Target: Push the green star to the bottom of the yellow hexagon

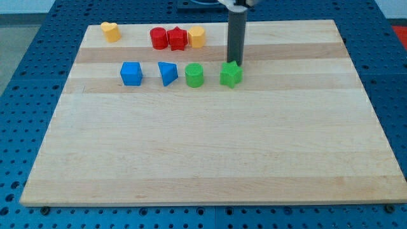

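The arm's straight dark rod comes down from the view's top, and its tip (pixel 235 63) appears to rest against the upper edge of the green star-shaped block (pixel 231 74); the rod has nothing that opens or closes and grasps nothing, it only presses from the side. The green star sits in the second row of the pale wooden board (pixel 210 165), right of the green round block (pixel 194 75), the blue wedge-like block (pixel 167 73) and the blue cube-like block (pixel 131 73). The yellow hexagonal block (pixel 197 37) stands in the row above, touching the red block (pixel 177 39) beside it, with another red block (pixel 158 37) further left and a yellow heart-like block (pixel 110 31) near the board's top left corner. With the tip above the star, a push from here would likely send it toward the view's bottom, whereas the goal spot, just below the yellow hexagon, lies up and to the left; the tip would probably need to come round to the star's right side. The strip between the two rows is open, though the green round block sits close beneath the target and could be knocked. The board's lower half is bare, and the star is well clear of every edge.
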You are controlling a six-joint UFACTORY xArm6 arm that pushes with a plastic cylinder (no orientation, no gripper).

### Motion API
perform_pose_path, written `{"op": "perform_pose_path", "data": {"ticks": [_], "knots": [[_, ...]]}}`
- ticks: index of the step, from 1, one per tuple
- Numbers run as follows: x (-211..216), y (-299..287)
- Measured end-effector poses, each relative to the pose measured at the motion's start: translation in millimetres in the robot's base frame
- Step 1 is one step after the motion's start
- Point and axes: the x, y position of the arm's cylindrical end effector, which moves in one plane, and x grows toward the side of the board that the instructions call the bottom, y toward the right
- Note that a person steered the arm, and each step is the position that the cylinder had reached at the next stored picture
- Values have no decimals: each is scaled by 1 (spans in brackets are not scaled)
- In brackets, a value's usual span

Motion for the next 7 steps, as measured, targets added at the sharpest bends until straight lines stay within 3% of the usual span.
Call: {"op": "perform_pose_path", "data": {"ticks": [2,4,7], "knots": [[40,27],[79,16],[61,-15]]}}
